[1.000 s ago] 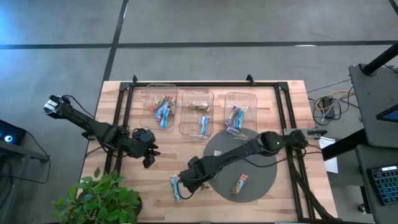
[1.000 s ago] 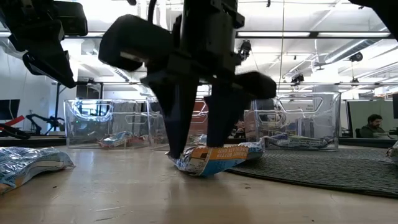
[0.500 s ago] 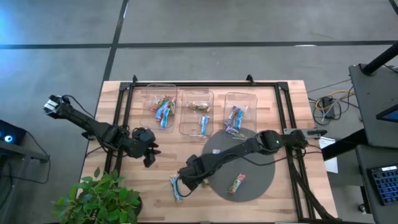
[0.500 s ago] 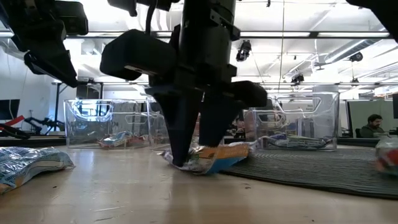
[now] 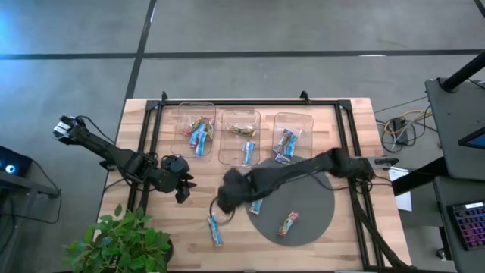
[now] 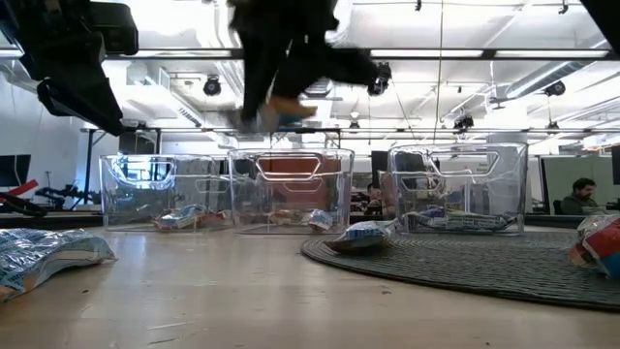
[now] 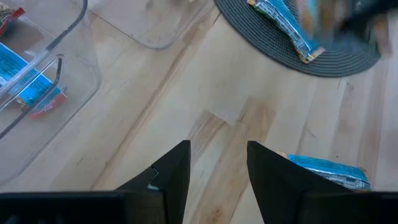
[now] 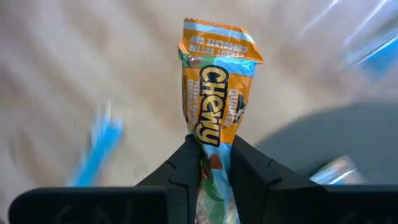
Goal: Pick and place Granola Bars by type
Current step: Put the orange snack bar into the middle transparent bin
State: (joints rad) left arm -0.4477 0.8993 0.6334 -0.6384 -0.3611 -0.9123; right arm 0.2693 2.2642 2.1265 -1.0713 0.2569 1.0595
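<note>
While the right pincer [image 8: 214,163] was only a dark blur above the desk [image 5: 345,125] from overhead, its wrist view showed it clenched on an orange-and-blue granola bar [image 8: 214,93], lifted clear. The low view caught that bar [image 6: 281,109] high above the clear bins [image 6: 291,186]. Nearest the desk's front edge lay a blue bar [image 5: 216,229], with a tan bar [image 5: 288,223] on the round dark mat [image 5: 311,216] and another blue bar [image 5: 255,206] at the mat's rim. The left pincer [image 7: 217,163] hovered released over bare wood, well apart at the left. Farther back, three bins held sorted bars [image 5: 198,135]. Beyond them, the low view alone showed a seated person [image 6: 581,197].
</note>
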